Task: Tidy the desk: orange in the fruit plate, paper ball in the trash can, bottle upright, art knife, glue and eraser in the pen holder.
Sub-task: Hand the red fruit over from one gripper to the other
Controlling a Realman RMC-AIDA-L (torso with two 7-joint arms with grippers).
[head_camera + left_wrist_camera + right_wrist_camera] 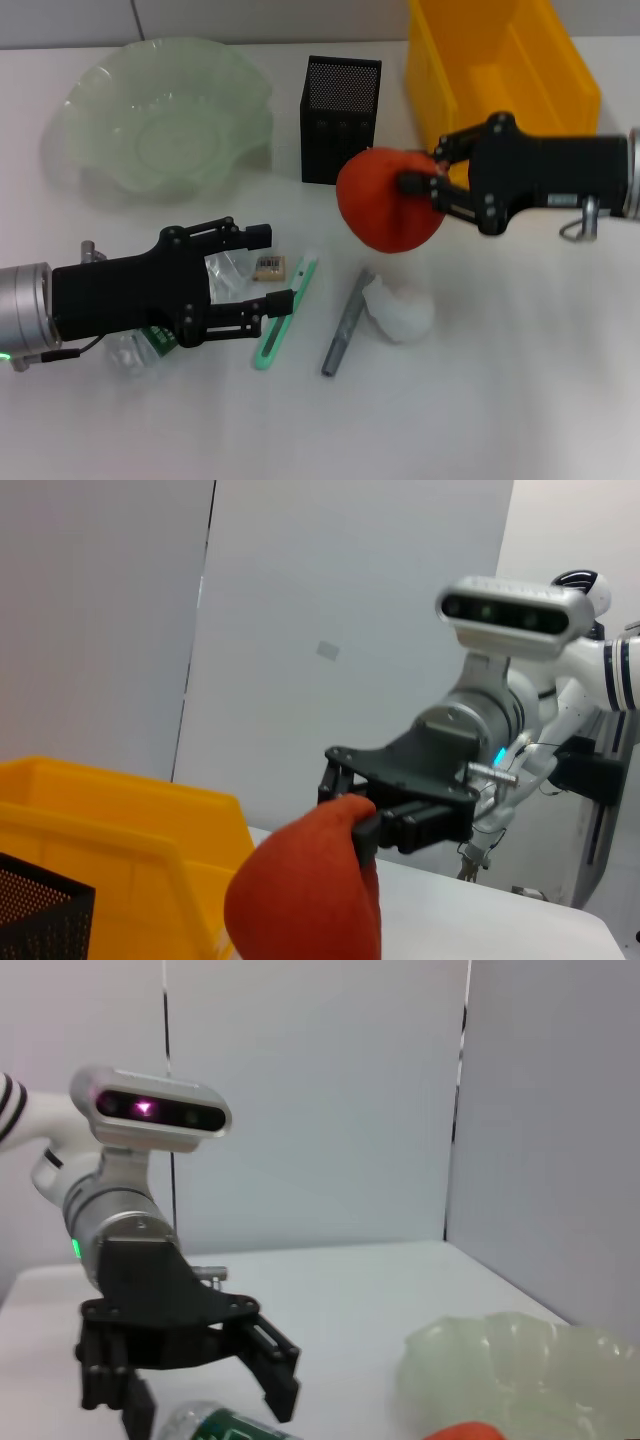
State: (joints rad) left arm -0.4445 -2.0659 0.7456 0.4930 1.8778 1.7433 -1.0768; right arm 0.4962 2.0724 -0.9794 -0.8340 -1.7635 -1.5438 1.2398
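The right gripper [425, 190] has its fingers clamped on the orange [388, 200], held up in the air in front of the pen holder [340, 118]. The fruit plate [165, 115] has nothing in it yet. The left gripper [275, 268] has its fingers apart, low over the lying bottle [140, 345]. On the table [500, 400] the eraser [270, 267], the green art knife [285, 315], the grey glue [347, 322] and the paper ball [400, 308] all wait. The yellow trash can [500, 60] stands at the back. So nothing looks finished so far.
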